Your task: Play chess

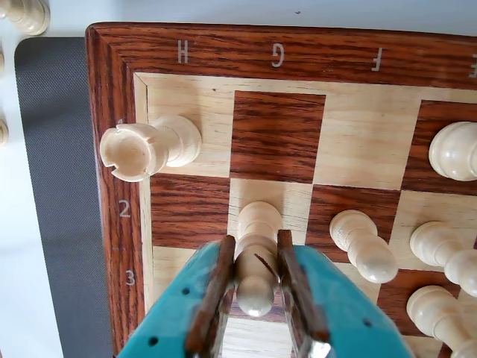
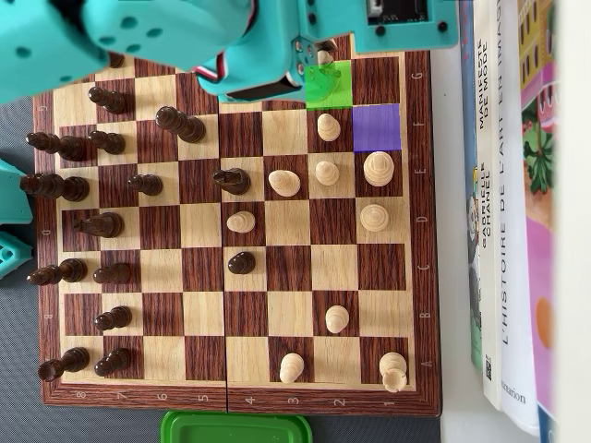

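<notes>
Gripping a white bishop (image 1: pixel 256 253) on the G file near rank 2–3, the tool (image 1: pixel 256 298) has its two fingers (image 1: pixel 212 298) closed against the bishop's sides, just below the head. In the overhead view a green-tinted square (image 2: pixel 329 81) sits under the arm (image 2: pixel 185 37) and a purple-tinted square (image 2: pixel 376 127) lies diagonally beside it; whether these mark source and target cannot be told.

To do the step well, the bishop should be let go where it stands, then the open gripper lifted straight up so the neighbouring pawn (image 1: pixel 363 245) is not clipped. The grip is judged centred; squeeze should be held steady until the release, since the turned wood looks smooth and could slip.

The bishop's long axis is upright, base on the board, head toward the wrist camera; it appears stretched by perspective only.

A white rook (image 1: pixel 145 147) stands upright in the H1 corner, well apart. Books (image 2: pixel 503 212) lie on the bench beside the board.
</notes>
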